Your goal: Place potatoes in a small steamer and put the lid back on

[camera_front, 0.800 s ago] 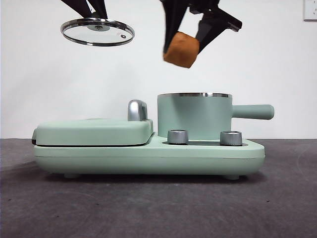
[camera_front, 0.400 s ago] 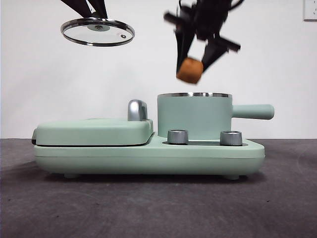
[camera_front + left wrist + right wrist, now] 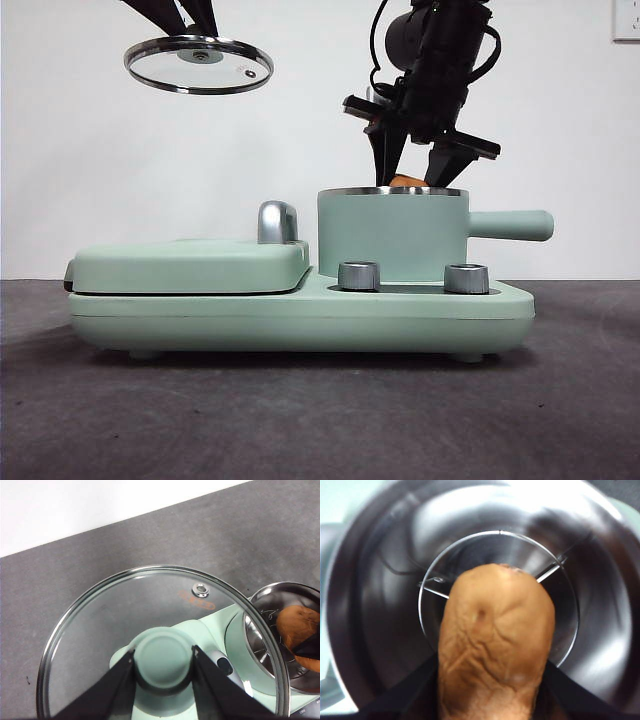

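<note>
The orange-brown potato (image 3: pixel 496 645) sits between my right gripper's jaws, held over the steel inside of the small steamer (image 3: pixel 375 605). In the front view my right gripper (image 3: pixel 412 182) reaches down to the mint-green steamer (image 3: pixel 392 235) and only the potato's top (image 3: pixel 405 181) shows above the rim. My left gripper (image 3: pixel 163 662) is shut on the mint-green knob of the glass lid (image 3: pixel 95 625). It holds the lid (image 3: pixel 199 63) high at the upper left, above the griddle. The potato (image 3: pixel 296 625) also shows in the left wrist view inside the pot.
The steamer stands on a mint-green cooker base (image 3: pixel 300 315) with two steel dials (image 3: pixel 359 276). A flat griddle cover (image 3: pixel 190 265) with a steel handle (image 3: pixel 277 222) fills its left half. The pot's side handle (image 3: pixel 512 225) points right. The table (image 3: pixel 320 420) is dark grey.
My right gripper has come down and to the right with the potato, from high above the pot to its rim. The lid and my left gripper have stayed where they were.
</note>
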Tool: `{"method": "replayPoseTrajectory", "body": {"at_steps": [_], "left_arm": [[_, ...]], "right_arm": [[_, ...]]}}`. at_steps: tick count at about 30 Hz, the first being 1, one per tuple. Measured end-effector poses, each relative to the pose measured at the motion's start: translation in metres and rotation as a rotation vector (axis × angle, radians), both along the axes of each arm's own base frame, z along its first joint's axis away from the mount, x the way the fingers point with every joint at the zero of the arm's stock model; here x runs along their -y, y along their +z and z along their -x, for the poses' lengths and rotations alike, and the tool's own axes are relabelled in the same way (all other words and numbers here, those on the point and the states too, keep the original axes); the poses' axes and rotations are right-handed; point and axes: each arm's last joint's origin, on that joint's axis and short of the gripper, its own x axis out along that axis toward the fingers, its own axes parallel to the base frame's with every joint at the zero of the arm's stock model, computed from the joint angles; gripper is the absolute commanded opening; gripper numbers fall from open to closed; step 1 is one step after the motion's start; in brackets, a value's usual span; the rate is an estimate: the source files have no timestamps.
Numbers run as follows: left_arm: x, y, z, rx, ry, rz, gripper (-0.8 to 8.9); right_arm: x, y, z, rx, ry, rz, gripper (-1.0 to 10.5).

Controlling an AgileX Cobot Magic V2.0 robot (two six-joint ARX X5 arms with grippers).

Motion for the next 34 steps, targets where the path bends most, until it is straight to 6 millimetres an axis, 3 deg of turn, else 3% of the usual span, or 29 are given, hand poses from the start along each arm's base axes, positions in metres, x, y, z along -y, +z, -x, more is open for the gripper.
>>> {"method": "replayPoseTrajectory", "body": {"at_steps": [7,14,20,24,29,34], "left_arm": [[0.0,0.0,0.0,0.002,-0.001,0.001,0.15],[0.001,0.0,0.0,0.005,-0.003,0.002,0.14],[0.005,0.0,0.001,-0.005,-0.045,0.03,0.14],[0.006,0.0,0.002,-0.013,-0.055,0.033,0.15],[0.011,-0.001,0.004,-0.018,-0.066,0.031,0.14],[0.018,-0.001,0.007,-0.018,-0.088,0.031,0.14]], "right_arm": [[-0.002,-0.004,-0.001,-0.001,0.015,0.004,3.5],[-0.004,-0.002,-0.002,0.006,0.017,0.004,4.3],[-0.004,0.035,0.002,0.118,0.03,-0.036,4.3],[-0.001,0.068,0.02,0.2,0.044,-0.047,4.3],[0.01,0.11,0.062,0.314,0.057,-0.002,4.3],[0.027,0.126,0.112,0.32,0.084,0.016,4.3]]}}
